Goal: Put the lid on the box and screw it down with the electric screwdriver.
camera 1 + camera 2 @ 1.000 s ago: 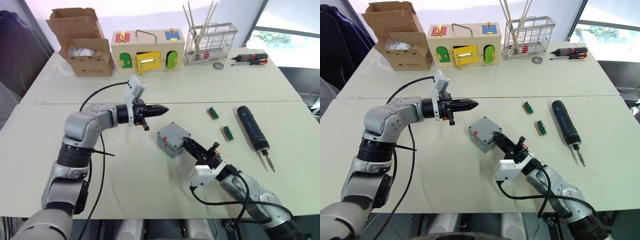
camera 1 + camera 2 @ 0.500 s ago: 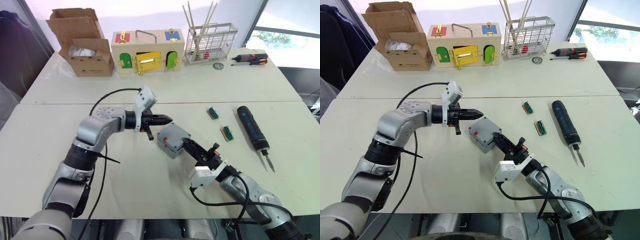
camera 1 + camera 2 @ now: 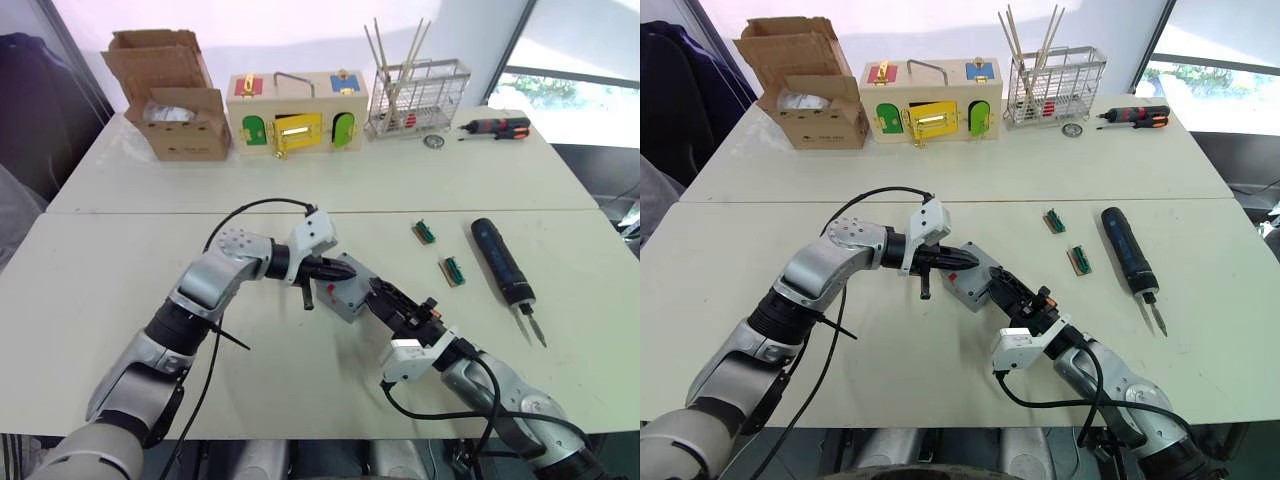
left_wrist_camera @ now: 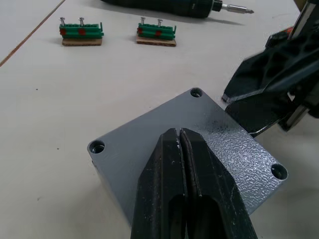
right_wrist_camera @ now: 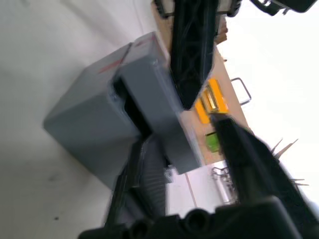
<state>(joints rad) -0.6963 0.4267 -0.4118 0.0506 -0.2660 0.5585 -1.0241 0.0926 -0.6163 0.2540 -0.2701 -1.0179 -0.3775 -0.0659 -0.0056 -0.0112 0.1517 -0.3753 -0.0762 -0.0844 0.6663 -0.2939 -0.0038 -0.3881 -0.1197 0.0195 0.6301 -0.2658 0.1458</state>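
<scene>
Lid seating, slip risk
Left gripper (image 4: 178,133) pressed together atop lid (image 4: 149,144); right gripper (image 5: 172,132) spread astride box (image 5: 87,127) edge. Uneven push could skew lid.

The left gripper (image 4: 178,133) hides the middle of the lid (image 4: 149,149), whose fourth corner hole lies behind its fingers. The box (image 5: 84,129) is blurred in the right wrist view, its inside hidden. The electric screwdriver (image 4: 164,7) is cut off by the left wrist view's edge.
</scene>
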